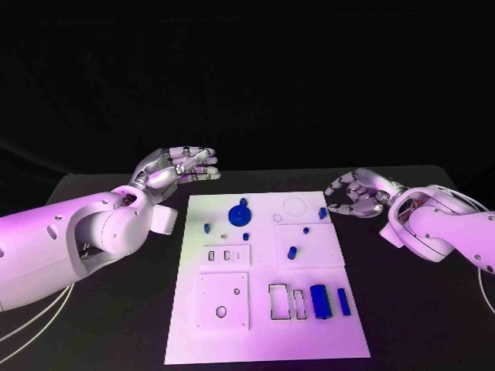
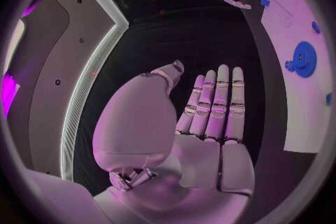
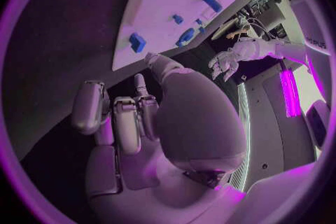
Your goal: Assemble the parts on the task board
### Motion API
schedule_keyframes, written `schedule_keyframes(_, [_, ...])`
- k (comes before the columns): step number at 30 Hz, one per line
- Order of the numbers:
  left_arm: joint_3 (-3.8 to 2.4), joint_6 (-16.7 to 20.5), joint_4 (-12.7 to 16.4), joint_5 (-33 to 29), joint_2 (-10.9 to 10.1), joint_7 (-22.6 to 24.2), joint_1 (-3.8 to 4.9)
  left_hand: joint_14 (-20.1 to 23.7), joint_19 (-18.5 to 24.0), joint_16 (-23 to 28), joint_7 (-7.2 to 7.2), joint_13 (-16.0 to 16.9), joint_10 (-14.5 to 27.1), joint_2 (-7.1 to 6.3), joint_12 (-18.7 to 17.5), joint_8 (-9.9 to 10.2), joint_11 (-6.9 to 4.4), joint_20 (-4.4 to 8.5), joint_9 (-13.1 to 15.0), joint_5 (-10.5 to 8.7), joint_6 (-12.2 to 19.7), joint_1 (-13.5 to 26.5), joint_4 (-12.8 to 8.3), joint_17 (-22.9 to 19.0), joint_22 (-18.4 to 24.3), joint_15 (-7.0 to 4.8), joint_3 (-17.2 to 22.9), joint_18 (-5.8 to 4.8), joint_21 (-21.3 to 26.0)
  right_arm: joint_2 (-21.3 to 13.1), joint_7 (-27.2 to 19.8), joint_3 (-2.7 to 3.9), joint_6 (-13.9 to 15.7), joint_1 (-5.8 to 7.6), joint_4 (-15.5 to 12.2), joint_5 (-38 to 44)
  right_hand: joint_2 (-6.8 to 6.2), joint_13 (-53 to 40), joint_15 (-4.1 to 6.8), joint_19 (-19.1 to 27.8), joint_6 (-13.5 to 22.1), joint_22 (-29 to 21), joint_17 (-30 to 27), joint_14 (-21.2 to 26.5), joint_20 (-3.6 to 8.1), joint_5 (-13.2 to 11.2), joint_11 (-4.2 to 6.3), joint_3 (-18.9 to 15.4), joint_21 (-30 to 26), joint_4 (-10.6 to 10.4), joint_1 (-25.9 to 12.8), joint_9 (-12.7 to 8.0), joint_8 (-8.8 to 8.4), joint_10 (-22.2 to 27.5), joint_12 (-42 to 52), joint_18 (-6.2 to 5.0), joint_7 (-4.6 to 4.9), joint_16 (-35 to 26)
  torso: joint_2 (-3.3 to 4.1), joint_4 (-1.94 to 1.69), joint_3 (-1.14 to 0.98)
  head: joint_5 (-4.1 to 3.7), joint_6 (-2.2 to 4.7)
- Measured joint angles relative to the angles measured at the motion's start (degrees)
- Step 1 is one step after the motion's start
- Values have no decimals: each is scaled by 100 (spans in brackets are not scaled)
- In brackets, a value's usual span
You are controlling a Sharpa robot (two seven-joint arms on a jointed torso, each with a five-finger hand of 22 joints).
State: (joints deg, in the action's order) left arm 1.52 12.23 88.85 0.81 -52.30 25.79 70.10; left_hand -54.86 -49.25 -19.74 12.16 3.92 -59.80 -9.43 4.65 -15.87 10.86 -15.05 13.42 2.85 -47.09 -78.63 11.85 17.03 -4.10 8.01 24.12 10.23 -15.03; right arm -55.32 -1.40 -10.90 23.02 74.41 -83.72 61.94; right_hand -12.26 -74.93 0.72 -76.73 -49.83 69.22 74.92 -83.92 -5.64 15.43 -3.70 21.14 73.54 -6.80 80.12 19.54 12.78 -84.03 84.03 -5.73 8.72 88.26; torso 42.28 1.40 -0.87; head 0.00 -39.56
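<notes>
The task board (image 1: 267,278) lies mid-counter (image 1: 114,309), long axis running away from the robot. Both hands sit off its far end, one per side, holding nothing.

Left hand (image 1: 179,168): just off the board's far-left corner, fingers straight and a bit apart, released; the wrist view confirms an empty palm. Right hand (image 1: 359,195): at the board's far-right corner, fingers curled in loosely w/ nothing between them, so clenched-ish, empty.

Parts are on the board. The gear (image 1: 240,213) is near the far edge, left of centre, closer to the left hand. A small oblong part (image 1: 293,251) lies mid-board. Two long blocks (image 1: 320,301) stand near the board's near-right area, long axes parallel to the board's; those are well apart from both hands, right arm's side.

Likely first pick, as a guess: the small blue part by the right hand, inward toward the board.

Hard to tell: which small blue bits are seated vs loose; the slots' depth; the right hand's fingertips, partly hidden behind its own palm.
</notes>
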Motion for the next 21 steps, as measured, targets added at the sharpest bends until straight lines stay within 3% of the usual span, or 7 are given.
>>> schedule_keyframes(7, [8, -23, -73, 1, -10, 1, -6, 0, 0, 0, 0, 0, 0, 0, 0, 0, 0, 0, 0, 0, 0, 0, 0, 0, 0, 0, 0, 0, 0, -11, -149, -2, -76, -129, 189, -14, -5, 0, 0, 0, 60, -37, 0, 0, 0, 0, 0, 32, -23, 1, 3, -30, -84, 0, -22, 0, 32, 0, -9, 7, -18, -32, -23])
schedule_keyframes(21, [12, -43, -134, 3, -37, 2, -11, 0, 0, 0, 0, 5, 0, 0, 0, 0, 0, 0, 0, 0, 0, 0, -16, 7, 0, 0, -16, 0, 0, 217, -205, -2, -108, -244, 402, 89, -87, 1, -20, 0, 102, -50, -1, -20, 0, 0, 0, 32, -44, 0, -79, -40, -150, 0, -44, 0, 38, 0, 2, -12, -2, -12, -92])
